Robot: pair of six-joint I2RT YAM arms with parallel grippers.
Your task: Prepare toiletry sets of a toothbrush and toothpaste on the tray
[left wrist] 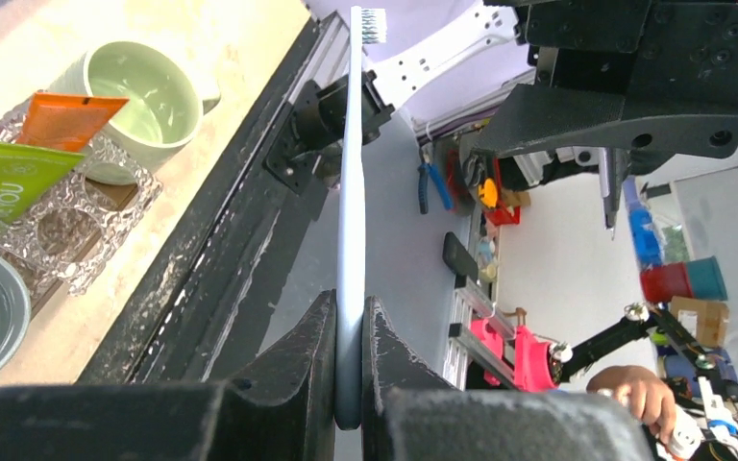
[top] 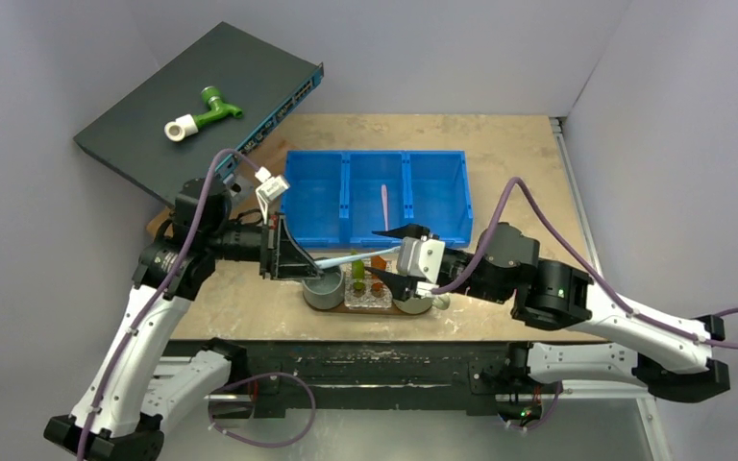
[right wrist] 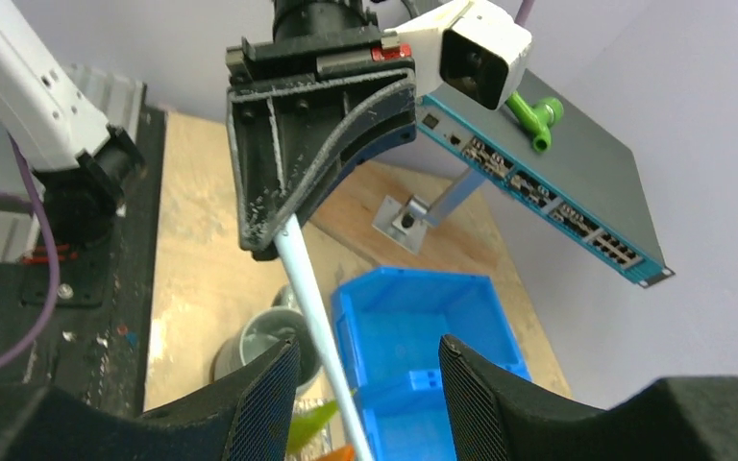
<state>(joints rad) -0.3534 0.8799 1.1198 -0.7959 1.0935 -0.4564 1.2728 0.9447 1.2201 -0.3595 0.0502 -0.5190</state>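
Left wrist view showed my left claw [left wrist: 349, 322] clenched on the handle end of the pale blue toothbrush [left wrist: 350, 192], held off the table [top: 519, 144]. My right claw [right wrist: 365, 355] stood released astride its shaft. I judged it light, stiff and slippery; take hold mid-handle.

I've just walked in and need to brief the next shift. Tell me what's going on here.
The left gripper is shut on the handle of a slim pale blue toothbrush with white bristles, held in mid-air. The right gripper is open, fingers either side of the shaft: probably a handover. The lime-green tube and orange tube sit in a clear textured holder; a pink toothbrush lies in the middle compartment of the blue plastic bin.
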